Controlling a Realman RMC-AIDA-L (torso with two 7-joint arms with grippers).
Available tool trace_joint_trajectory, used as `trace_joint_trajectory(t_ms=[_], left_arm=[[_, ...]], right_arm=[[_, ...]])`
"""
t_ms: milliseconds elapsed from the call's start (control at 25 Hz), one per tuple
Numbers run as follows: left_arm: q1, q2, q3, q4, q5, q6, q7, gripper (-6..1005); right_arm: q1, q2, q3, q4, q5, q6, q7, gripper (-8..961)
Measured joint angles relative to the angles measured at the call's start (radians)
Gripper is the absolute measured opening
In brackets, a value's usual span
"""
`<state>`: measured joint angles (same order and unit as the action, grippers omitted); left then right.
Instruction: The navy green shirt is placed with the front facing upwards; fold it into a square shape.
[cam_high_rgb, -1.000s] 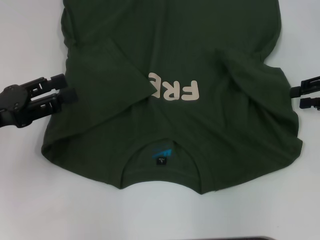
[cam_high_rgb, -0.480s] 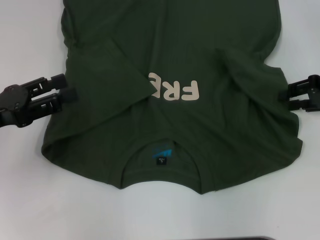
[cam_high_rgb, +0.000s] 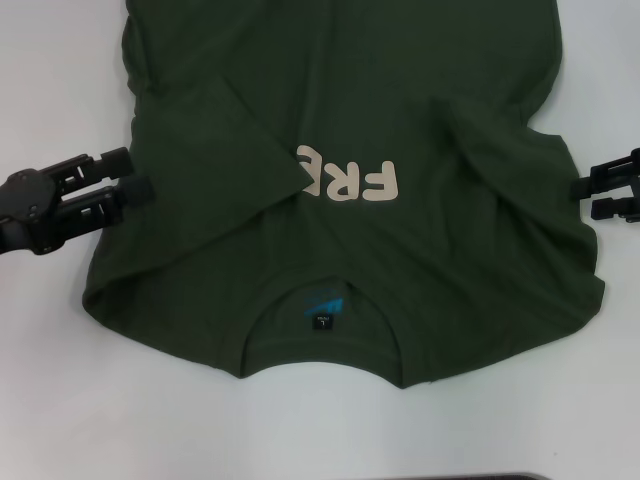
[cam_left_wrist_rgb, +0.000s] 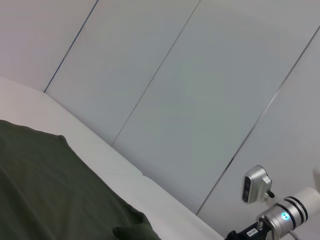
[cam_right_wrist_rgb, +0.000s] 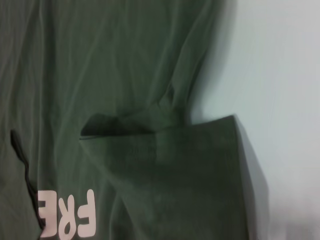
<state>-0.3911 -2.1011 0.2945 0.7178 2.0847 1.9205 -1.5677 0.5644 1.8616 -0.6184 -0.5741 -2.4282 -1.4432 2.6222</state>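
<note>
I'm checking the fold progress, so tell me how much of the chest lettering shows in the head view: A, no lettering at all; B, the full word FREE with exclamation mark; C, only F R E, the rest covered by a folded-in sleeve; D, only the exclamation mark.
C: on the navy green shirt, only the lettering "FRE" shows, and a folded-in sleeve on the robot's left side covers the rest.

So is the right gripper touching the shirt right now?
Cannot tell. In the head view the right gripper sits at the shirt edge, with no clear gap or contact.
</note>
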Motion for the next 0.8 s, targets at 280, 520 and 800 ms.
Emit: trace_joint_trajectory(t_ms=[280,520,800], left_arm=[[0.000,-0.002,0.000,0.000,0.000,0.000,0.000,716],[0.000,-0.001,0.000,0.000,0.000,0.000,0.000,717],[0.000,-0.002,-0.002,0.000,0.000,-0.003,0.000,717]], right_arm=[[0.000,-0.006,-0.008,0.002,0.000,-0.032,0.001,495],[-0.004,-0.009,-0.013,0.004,0.000,-0.056,0.001,496],[-0.008,-0.001,-0.007,0.008,-0.001,-0.052,0.005,496]])
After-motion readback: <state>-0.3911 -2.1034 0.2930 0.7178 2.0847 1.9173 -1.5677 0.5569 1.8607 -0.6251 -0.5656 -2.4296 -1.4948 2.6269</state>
